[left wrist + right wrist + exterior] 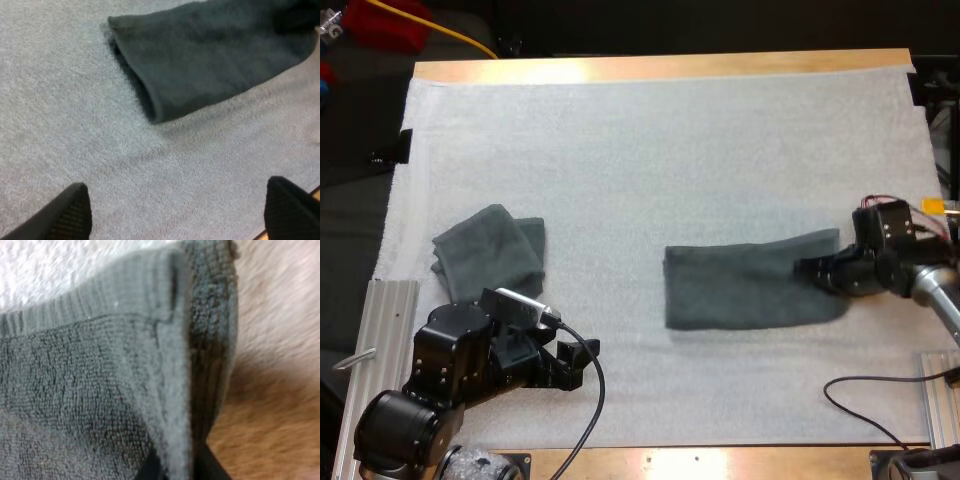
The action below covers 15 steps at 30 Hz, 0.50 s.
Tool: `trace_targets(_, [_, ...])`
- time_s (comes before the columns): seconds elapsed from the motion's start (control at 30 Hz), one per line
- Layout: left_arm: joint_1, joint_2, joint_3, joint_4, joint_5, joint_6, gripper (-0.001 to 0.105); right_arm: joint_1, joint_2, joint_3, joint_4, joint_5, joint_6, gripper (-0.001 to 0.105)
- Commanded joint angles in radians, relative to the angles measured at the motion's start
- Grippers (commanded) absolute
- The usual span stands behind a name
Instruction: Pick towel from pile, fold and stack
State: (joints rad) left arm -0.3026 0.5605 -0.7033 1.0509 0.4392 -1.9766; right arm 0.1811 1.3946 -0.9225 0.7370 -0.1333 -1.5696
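Observation:
A dark grey-green towel (750,286) lies folded into a long strip on the white mat, right of centre. My right gripper (807,268) is shut on its right end; the right wrist view has the towel's hemmed edge (165,365) pinched between my fingers (150,471). A second towel (490,250), folded, sits at the left of the mat. My left gripper (575,365) hovers open over bare mat near the front edge, just below the second towel. Its fingertips (70,212) stand wide apart, with the strip towel's left end (200,60) beyond them.
A white mat (660,140) covers most of the wooden table. Metal rails (380,330) run along the front left and front right edges. A black cable (865,405) loops on the mat at the front right.

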Motion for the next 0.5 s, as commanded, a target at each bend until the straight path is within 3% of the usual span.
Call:
trace_targets(0.0, [-0.005,-0.004,-0.004,0.002,0.006,0.000,0.069,0.000,-0.008,-0.033,0.060,0.053,-0.040,0.002])
trace_targets(0.27, [-0.005,-0.004,-0.004,0.002,0.006,0.000,0.069,0.000,-0.008,-0.126,0.191,0.212,-0.096,0.002])
trace_targets(0.47, [-0.005,-0.004,-0.004,0.002,0.006,0.000,0.069,0.023,-0.008,-0.144,0.214,0.189,-0.087,0.002])
